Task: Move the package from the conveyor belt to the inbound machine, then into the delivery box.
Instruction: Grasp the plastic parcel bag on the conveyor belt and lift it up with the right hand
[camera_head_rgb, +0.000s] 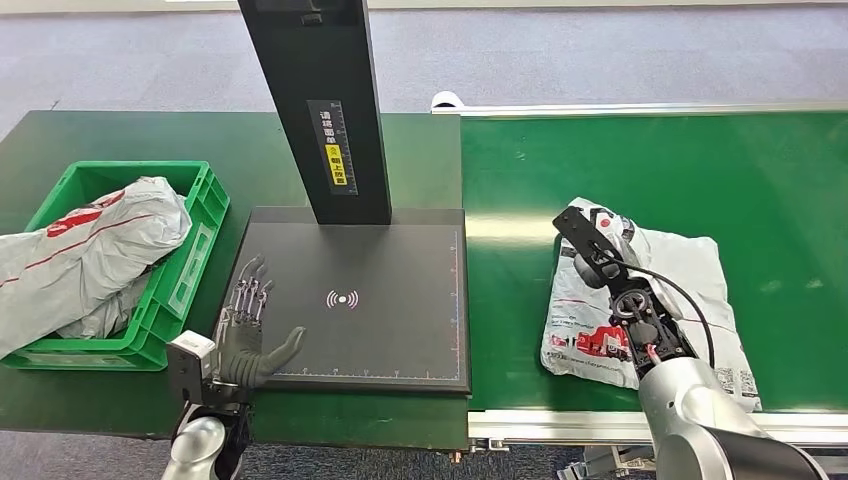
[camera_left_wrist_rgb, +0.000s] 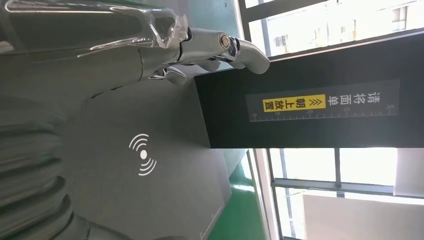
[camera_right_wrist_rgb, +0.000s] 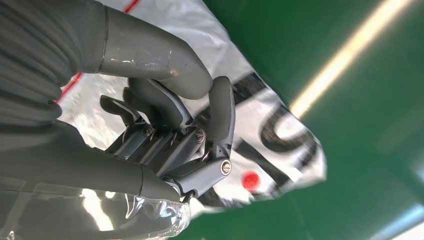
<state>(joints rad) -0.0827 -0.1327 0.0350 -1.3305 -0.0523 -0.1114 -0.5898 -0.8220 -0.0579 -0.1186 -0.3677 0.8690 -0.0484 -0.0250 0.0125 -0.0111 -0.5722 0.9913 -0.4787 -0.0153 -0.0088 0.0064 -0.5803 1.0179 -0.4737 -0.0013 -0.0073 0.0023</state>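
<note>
- We see the package (camera_head_rgb: 655, 300) flat near the conveyor belt's (camera_head_rgb: 760, 170) front edge, long axis across the belt
- Our right hand (camera_right_wrist_rgb: 170, 135) grasps its far-left corner; our left hand (camera_head_rgb: 250, 325) lies released on the inbound machine (camera_head_rgb: 400, 320)

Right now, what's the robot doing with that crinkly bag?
The robot's right hand is down on a white plastic package lying on the green conveyor belt, with its fingers curled against the wrapping. Whether it has a firm hold yet is hard to tell. Its left hand rests open on the black inbound machine's pad. The green delivery box already holds other packages.
</note>
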